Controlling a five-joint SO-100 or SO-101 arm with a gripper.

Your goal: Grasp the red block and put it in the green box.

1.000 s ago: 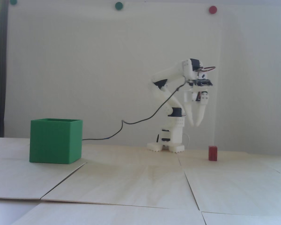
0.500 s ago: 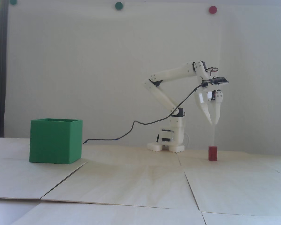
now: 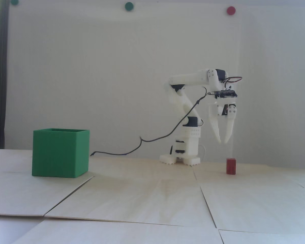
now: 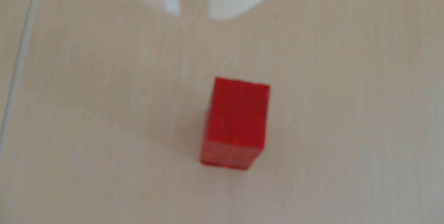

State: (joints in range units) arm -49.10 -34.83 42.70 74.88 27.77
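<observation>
The red block (image 3: 231, 166) stands upright on the wooden table at the right, far from the green box (image 3: 59, 155), which sits at the left with its open top up. My white gripper (image 3: 223, 142) points straight down and hangs a little above the block, slightly to its left. Its jaws are a small way apart and hold nothing. In the wrist view the red block (image 4: 236, 120) is in the middle of the picture, below the blurred gripper (image 4: 194, 16) at the top edge. The green box is out of the wrist view.
The arm's base (image 3: 180, 157) stands at the back of the table between box and block. A black cable (image 3: 142, 139) trails from the wrist down to the table behind the box. The table is made of wooden panels with seams (image 3: 66, 195). A white wall stands behind.
</observation>
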